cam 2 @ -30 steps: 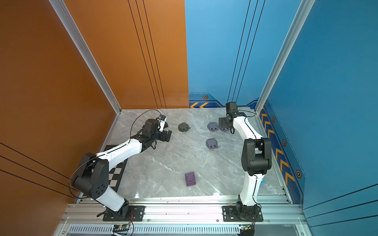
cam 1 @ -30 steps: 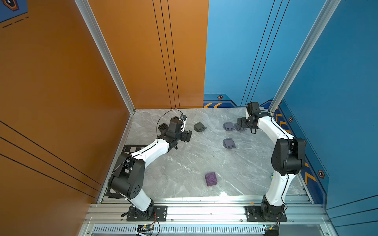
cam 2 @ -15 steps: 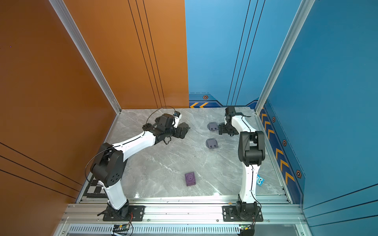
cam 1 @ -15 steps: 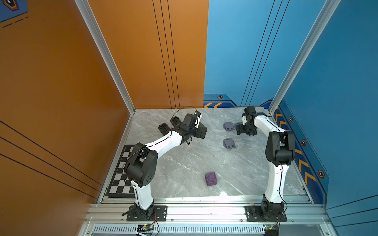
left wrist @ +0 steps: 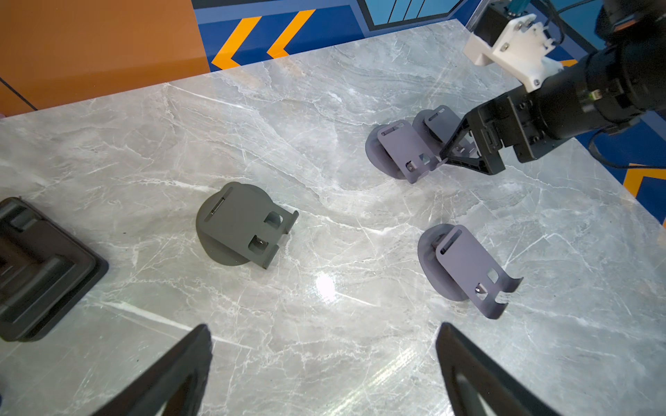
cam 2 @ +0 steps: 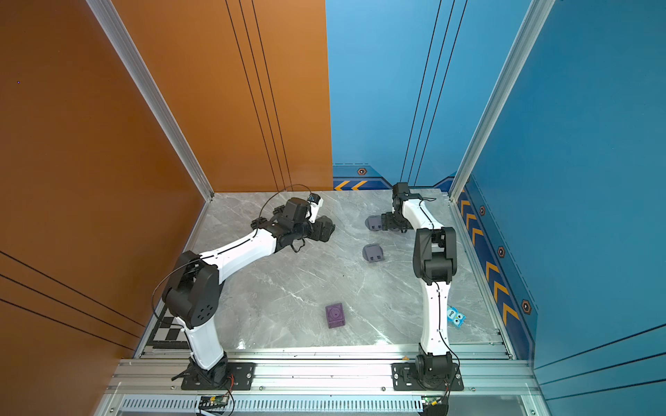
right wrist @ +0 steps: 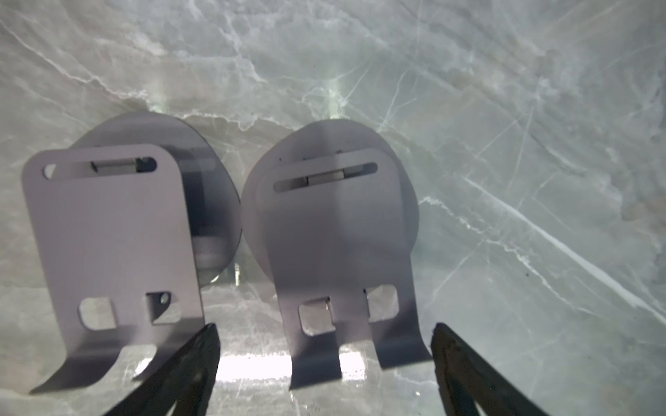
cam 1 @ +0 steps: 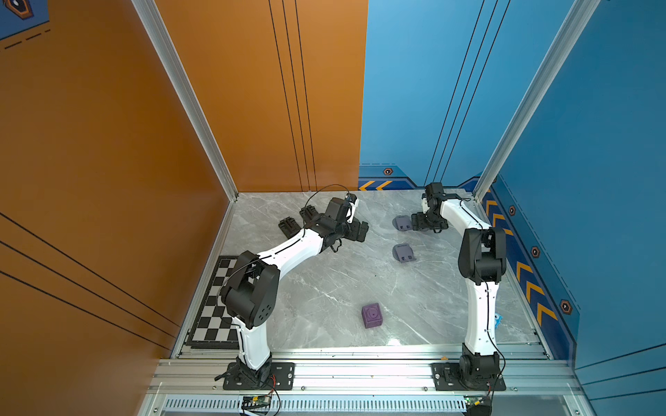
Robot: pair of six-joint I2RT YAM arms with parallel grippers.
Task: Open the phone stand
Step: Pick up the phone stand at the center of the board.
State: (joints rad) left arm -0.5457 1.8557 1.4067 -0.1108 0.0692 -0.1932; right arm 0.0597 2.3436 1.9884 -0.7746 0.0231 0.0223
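Marble surface (cam 1: 324, 288) with two arms reaching toward its far edge. Left gripper (left wrist: 324, 326): jaws wide apart and empty, poised above the surface at far centre-left. In the left wrist view a dark grey phone stand (left wrist: 241, 223) lies beyond them, its plate folded almost flat onto its round base. Right gripper (right wrist: 324, 326): jaws apart, straddling the lipped end of a lavender phone stand (right wrist: 331, 223) at the far right; contact cannot be told. This stand's plate lies low over its base. Just beside it, to the left, a second lavender stand (right wrist: 108, 234) has its plate raised clear of the base. A third lavender stand (cam 1: 403, 252) sits nearer, apart from the pair, plate tilted up. Other items: a purple cube (cam 1: 372, 316) near centre, black trays (cam 1: 289, 227) at far left, a checkerboard (cam 1: 216, 306) along the left edge, and a blue owl toy (cam 2: 456, 317) near right.
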